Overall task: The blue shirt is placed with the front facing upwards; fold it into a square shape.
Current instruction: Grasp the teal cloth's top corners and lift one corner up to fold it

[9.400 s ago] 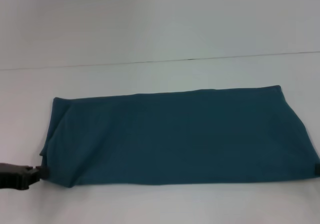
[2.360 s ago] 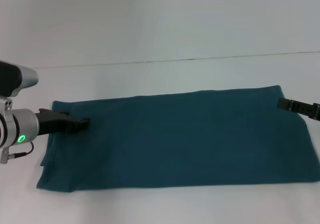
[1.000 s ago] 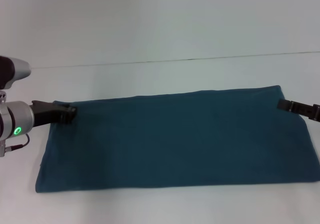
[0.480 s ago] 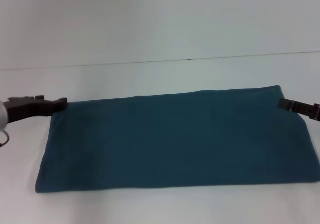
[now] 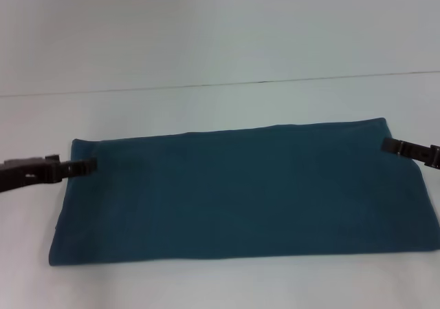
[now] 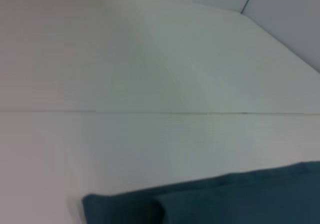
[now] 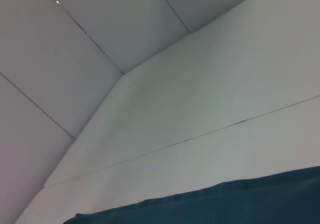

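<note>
Left end effector [image 5: 91,164] higher beside blue shirt [image 5: 240,192]

Left gripper [image 5: 89,164] now sits higher at the far left corner of the dark teal-blue cotton shirt [image 5: 247,188], up from the near corner. Near-left corner wrinkles are now flattened.

Head overhead; wrists low, shirt-edge [image 6: 210,201] shared

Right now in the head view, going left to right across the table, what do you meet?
Left hand at the shirt's far left corner → the blue shirt, folded into a long band → right hand at its far right corner.
</note>
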Robot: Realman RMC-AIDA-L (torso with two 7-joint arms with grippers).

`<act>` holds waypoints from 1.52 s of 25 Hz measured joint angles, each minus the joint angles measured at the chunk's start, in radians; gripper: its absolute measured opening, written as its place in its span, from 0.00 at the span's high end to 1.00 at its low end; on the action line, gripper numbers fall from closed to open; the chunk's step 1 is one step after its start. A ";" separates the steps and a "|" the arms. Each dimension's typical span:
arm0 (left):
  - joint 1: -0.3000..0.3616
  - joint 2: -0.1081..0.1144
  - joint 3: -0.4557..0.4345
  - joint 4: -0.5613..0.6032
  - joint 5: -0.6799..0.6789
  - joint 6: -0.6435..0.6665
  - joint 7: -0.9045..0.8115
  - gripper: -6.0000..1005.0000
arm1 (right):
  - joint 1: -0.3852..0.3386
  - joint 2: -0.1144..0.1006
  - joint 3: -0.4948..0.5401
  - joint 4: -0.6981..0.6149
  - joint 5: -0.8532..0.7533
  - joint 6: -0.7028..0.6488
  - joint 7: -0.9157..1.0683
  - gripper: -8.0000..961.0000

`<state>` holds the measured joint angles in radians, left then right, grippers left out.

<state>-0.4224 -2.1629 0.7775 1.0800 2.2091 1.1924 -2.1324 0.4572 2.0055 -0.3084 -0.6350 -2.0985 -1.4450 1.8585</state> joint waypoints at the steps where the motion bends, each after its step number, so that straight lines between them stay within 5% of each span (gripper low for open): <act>1: 0.000 0.000 -0.001 -0.008 0.001 0.001 0.001 0.11 | 0.000 0.000 0.000 0.000 0.000 0.000 -0.003 0.43; 17: -0.008 -0.001 0.009 -0.165 0.007 -0.063 0.051 0.09 | -0.004 0.003 -0.001 0.002 0.000 -0.007 -0.006 0.43; 38: -0.028 0.000 0.052 -0.204 0.043 -0.087 0.066 0.09 | -0.007 0.004 0.001 0.002 0.001 -0.009 -0.004 0.43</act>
<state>-0.4506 -2.1629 0.8292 0.8758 2.2519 1.1051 -2.0666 0.4506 2.0094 -0.3076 -0.6335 -2.0970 -1.4543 1.8543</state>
